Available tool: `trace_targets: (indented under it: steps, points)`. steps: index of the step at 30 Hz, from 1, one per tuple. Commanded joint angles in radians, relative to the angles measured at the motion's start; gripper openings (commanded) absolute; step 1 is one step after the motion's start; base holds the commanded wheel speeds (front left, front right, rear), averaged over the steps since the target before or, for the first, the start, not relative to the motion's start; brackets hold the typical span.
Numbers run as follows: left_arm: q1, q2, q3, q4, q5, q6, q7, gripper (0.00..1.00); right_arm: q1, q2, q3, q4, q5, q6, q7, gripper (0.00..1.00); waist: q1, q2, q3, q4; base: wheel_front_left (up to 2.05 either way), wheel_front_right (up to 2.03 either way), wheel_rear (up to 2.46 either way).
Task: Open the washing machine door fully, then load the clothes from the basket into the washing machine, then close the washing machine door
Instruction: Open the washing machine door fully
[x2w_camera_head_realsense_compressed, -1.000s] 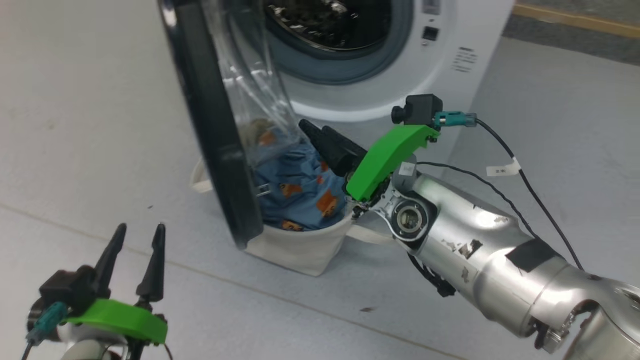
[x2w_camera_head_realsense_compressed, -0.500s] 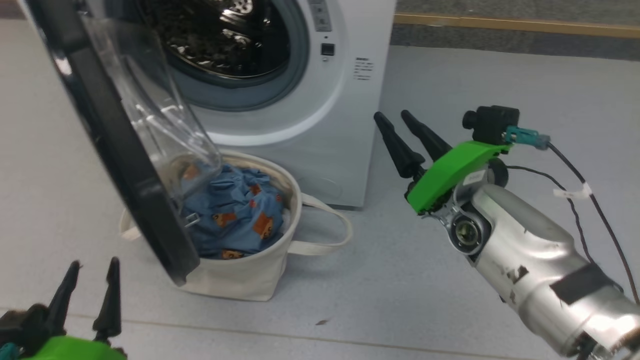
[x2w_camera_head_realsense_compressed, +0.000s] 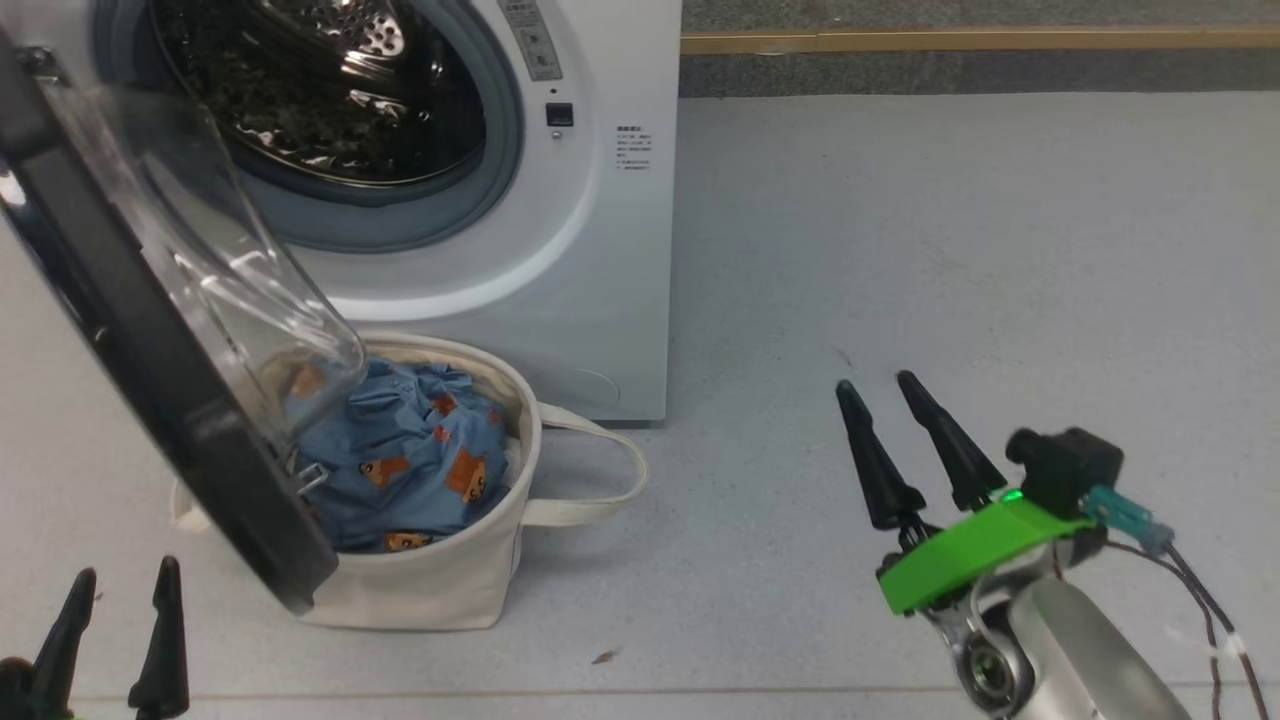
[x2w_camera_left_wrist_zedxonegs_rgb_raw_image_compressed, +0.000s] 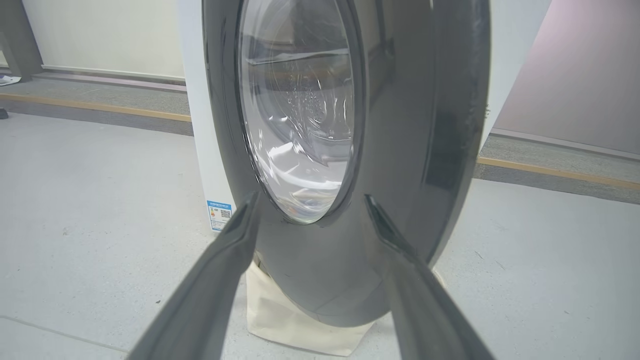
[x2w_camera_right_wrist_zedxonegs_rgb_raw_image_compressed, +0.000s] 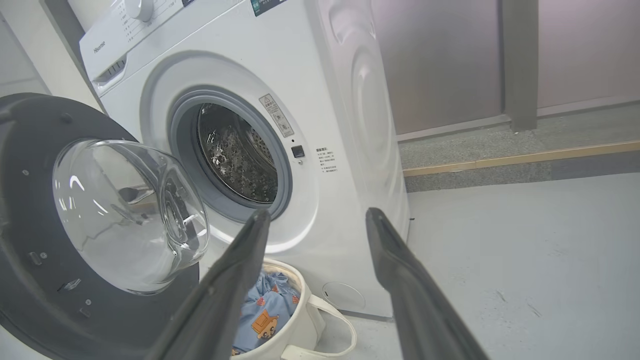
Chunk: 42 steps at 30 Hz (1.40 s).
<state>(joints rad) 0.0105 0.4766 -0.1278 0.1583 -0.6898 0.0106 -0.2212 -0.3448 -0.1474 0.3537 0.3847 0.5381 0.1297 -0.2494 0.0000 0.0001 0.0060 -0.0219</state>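
Observation:
The white washing machine (x2w_camera_head_realsense_compressed: 600, 250) stands at the upper left with its steel drum (x2w_camera_head_realsense_compressed: 320, 90) showing. The washing machine door (x2w_camera_head_realsense_compressed: 150, 400) is swung out, its glass bowl over the left part of the basket (x2w_camera_head_realsense_compressed: 440, 590). The cream basket sits on the floor against the machine's front, and the blue clothes (x2w_camera_head_realsense_compressed: 410, 460) lie in it. My right gripper (x2w_camera_head_realsense_compressed: 874, 381) is open and holds nothing, over bare floor well to the right of the basket. My left gripper (x2w_camera_head_realsense_compressed: 127, 568) is open at the lower left, facing the door's black outer rim (x2w_camera_left_wrist_zedxonegs_rgb_raw_image_compressed: 400, 150).
A basket strap handle (x2w_camera_head_realsense_compressed: 600, 500) loops out to the right on the floor. A kerb with a yellow strip (x2w_camera_head_realsense_compressed: 950, 40) runs along the back. Grey floor (x2w_camera_head_realsense_compressed: 950, 250) spreads wide to the machine's right. A cable (x2w_camera_head_realsense_compressed: 1200, 600) trails from my right wrist.
The head camera has swung, shifting the whole picture. My right gripper has drawn back from over the clothes to the right, away from the basket, still open. The left gripper stays open.

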Motion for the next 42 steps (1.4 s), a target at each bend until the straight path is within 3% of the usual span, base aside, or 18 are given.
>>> trace_targets:
  steps: [1, 10, 42]
  points:
    - [-0.029, 0.044, 0.054, -0.031, -0.005, 0.009, -0.005, 1.0, -0.001, 0.011, -0.007, -0.056, -0.028, 0.001, -0.012, 1.0, 0.0, -0.0001, -0.002, -0.009, 0.0, 0.0, 0.0]
    - [0.001, 0.058, 0.073, -0.039, -0.016, 0.011, -0.01, 1.0, 0.138, 0.019, -0.099, -0.194, -0.098, 0.001, 0.014, 1.0, 0.0, -0.0001, -0.009, -0.043, 0.0, 0.0, 0.0]
    - [-0.015, 0.075, 0.068, -0.021, -0.029, 0.019, -0.001, 1.0, 0.144, 0.031, -0.128, -0.158, -0.085, 0.001, 0.023, 1.0, 0.0, -0.0001, -0.015, -0.031, 0.0, 0.0, 0.0]
